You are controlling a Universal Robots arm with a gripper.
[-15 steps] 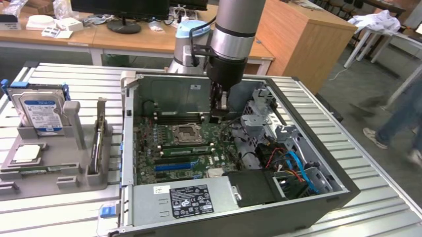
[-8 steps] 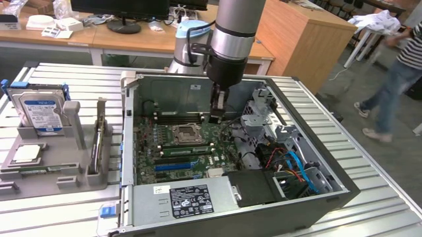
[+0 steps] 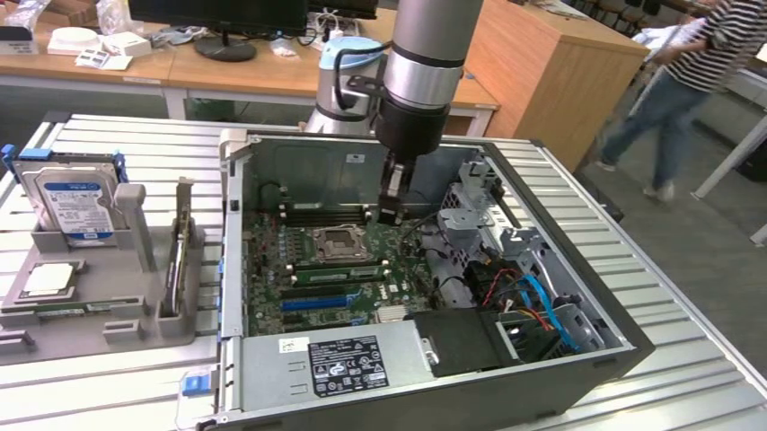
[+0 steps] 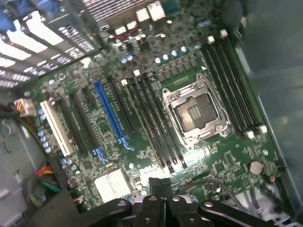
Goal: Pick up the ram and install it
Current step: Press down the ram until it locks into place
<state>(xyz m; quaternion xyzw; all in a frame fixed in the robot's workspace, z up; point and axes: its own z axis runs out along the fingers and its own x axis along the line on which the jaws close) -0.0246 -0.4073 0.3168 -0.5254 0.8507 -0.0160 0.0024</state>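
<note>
A thin dark-green stick that looks like the ram [image 3: 175, 269] stands on edge in the grey rack [image 3: 132, 314] outside the computer case, at the exterior view's left. My gripper [image 3: 391, 219] hangs inside the open case [image 3: 235, 180], well away from that stick. It is high above the motherboard [image 3: 269, 260], beside the empty processor socket [image 3: 337, 242]. In the wrist view the gripper [image 4: 158, 185] is shut, with nothing visible between the fingers. Below it lie the socket [image 4: 194, 113] and rows of long black memory slots [image 4: 156, 123].
The rack also holds a blue-labelled hard drive [image 3: 72, 202] and a square silver processor [image 3: 48, 280]. Inside the case are the power supply [image 3: 336, 364], a drive cage [image 3: 480, 215] and coloured cables [image 3: 540, 305]. A person [image 3: 683, 81] walks at the back right.
</note>
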